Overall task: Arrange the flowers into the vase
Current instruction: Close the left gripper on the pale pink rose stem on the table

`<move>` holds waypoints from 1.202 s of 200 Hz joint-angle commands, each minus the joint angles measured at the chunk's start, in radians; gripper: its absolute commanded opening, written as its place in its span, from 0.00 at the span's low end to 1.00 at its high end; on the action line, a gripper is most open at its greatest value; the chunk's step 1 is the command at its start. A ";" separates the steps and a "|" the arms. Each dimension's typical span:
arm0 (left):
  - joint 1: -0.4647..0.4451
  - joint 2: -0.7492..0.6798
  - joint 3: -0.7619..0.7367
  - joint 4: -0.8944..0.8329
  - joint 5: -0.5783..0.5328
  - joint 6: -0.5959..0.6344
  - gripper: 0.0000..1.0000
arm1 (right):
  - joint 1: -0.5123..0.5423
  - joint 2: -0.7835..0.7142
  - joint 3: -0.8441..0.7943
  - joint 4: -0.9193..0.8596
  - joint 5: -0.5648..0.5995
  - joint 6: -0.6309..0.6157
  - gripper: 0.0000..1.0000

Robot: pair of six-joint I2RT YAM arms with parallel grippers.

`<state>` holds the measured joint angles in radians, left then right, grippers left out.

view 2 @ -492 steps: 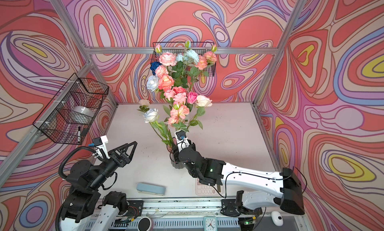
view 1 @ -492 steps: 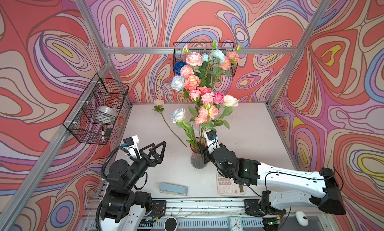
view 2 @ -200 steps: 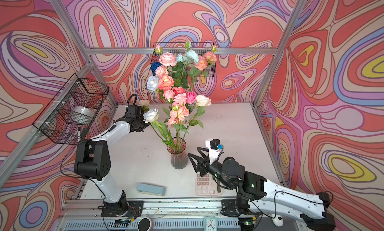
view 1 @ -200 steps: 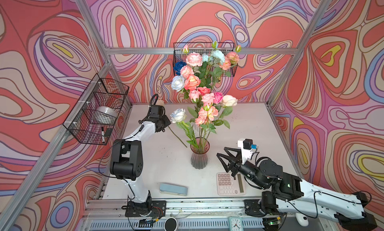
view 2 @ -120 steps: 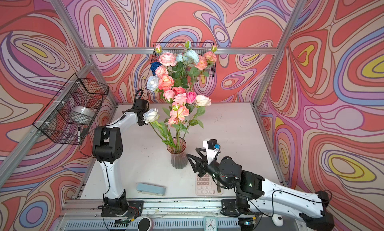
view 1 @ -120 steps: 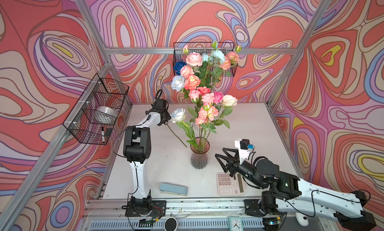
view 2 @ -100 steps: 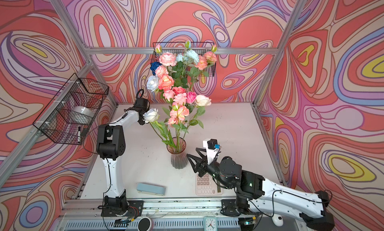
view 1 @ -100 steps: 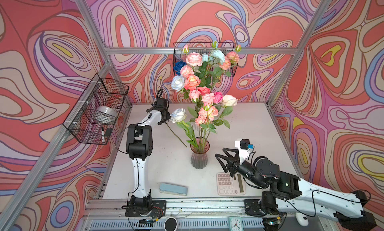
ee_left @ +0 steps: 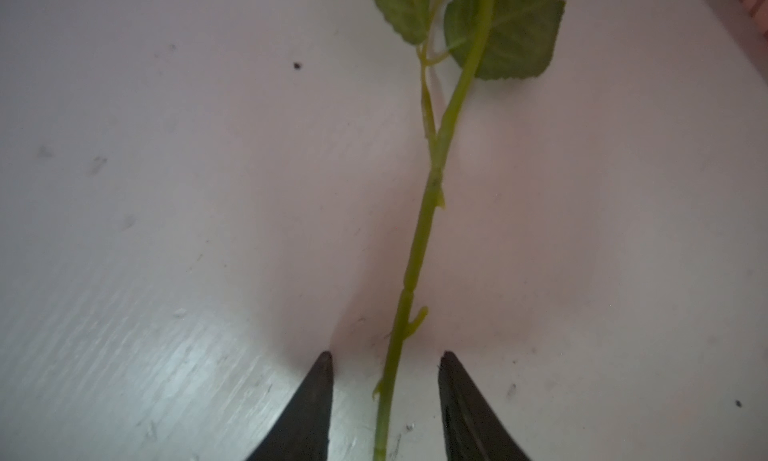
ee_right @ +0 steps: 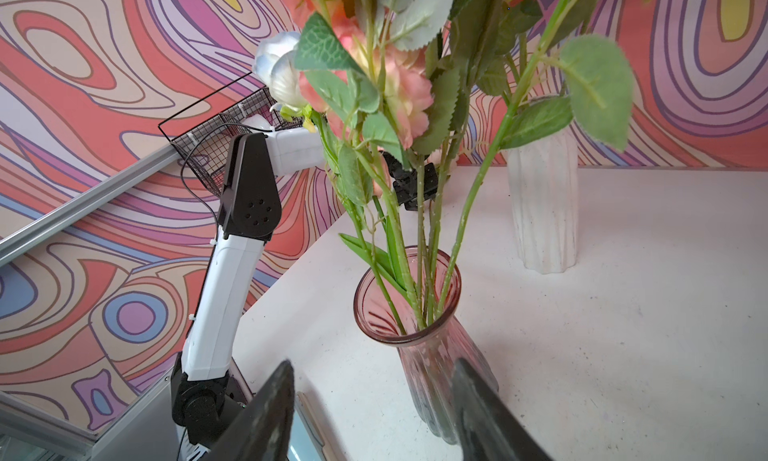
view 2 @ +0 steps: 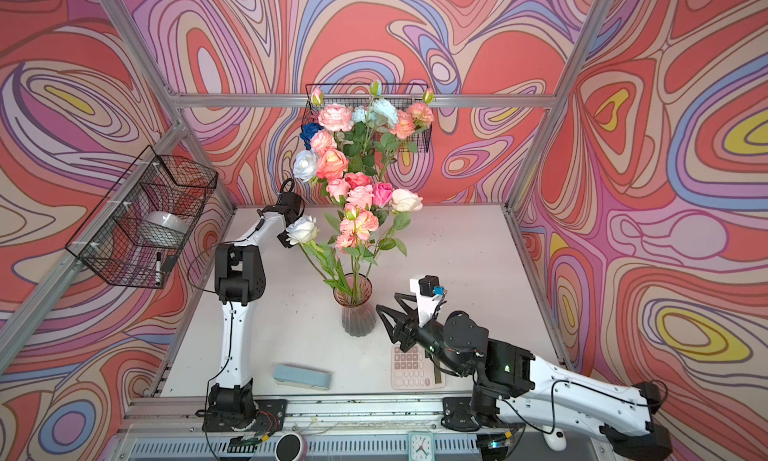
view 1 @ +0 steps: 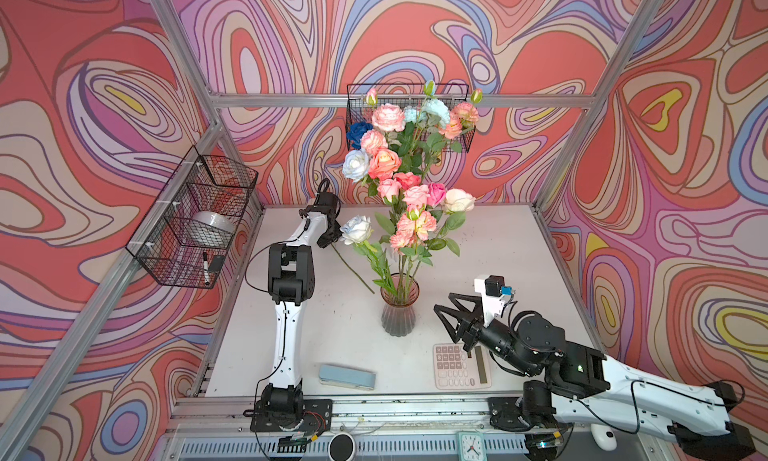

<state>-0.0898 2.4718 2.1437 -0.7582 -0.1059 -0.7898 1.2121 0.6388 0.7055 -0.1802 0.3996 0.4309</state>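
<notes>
**Top views.** In both top views the glass vase (view 1: 398, 313) stands at centre frame on the white table (view 1: 490, 247). It holds a bunch of flowers (view 1: 411, 226) with pink, peach and cream heads and one pale blue-white rose. Their green stems converge in the neck. A taller bunch (view 1: 395, 122) rises at upper centre and includes one deep blue head. One loose stem (view 1: 353, 270) lies flat on the table, left of centre, running diagonally toward the vase. The arm covers its head, so we cannot describe it. The left gripper (view 1: 329, 242) is down at the far end of that stem. The right gripper (view 1: 444, 324) hovers right of centre, just beside the vase and near a calculator (view 1: 459, 367).

**Left wrist view.** The fingertips (ee_left: 320, 396) stand apart on either side of the loose stem. Neither touches it, and nothing is gripped. The stem is thin, with small nubs and serrated leaves further along.

**Right wrist view.** The fingers (ee_right: 270, 409) are spread wide and empty, aimed at the glass vase. A white ribbed vase (ee_right: 542, 197) stands beyond it.

**Progress.** We judge the task nearly complete. Most flowers are placed, and the loose stem remains to be gripped, lifted and inserted.
</notes>
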 commanded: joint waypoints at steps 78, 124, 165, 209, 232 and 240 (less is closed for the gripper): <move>0.025 -0.128 -0.167 -0.002 -0.006 0.010 0.00 | 0.000 -0.025 0.024 -0.024 0.043 -0.028 0.62; 0.020 -0.372 -0.414 0.136 0.006 0.015 0.00 | 0.001 -0.063 0.014 -0.036 0.062 -0.031 0.62; 0.012 -0.633 -0.644 0.210 0.003 0.024 0.00 | 0.001 -0.064 0.019 -0.044 0.052 -0.037 0.62; -0.005 -0.924 -0.861 0.252 0.013 0.024 0.00 | 0.000 -0.049 0.025 -0.040 0.035 -0.041 0.62; -0.025 -1.078 -0.968 0.247 0.016 0.024 0.00 | 0.001 -0.036 0.028 -0.035 0.009 -0.042 0.62; -0.032 -1.138 -1.010 0.250 0.011 0.023 0.00 | 0.001 -0.030 0.032 -0.035 -0.002 -0.041 0.62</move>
<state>-0.1013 1.4662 1.2243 -0.5201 -0.0902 -0.7704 1.2121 0.5972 0.7136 -0.2031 0.4309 0.4015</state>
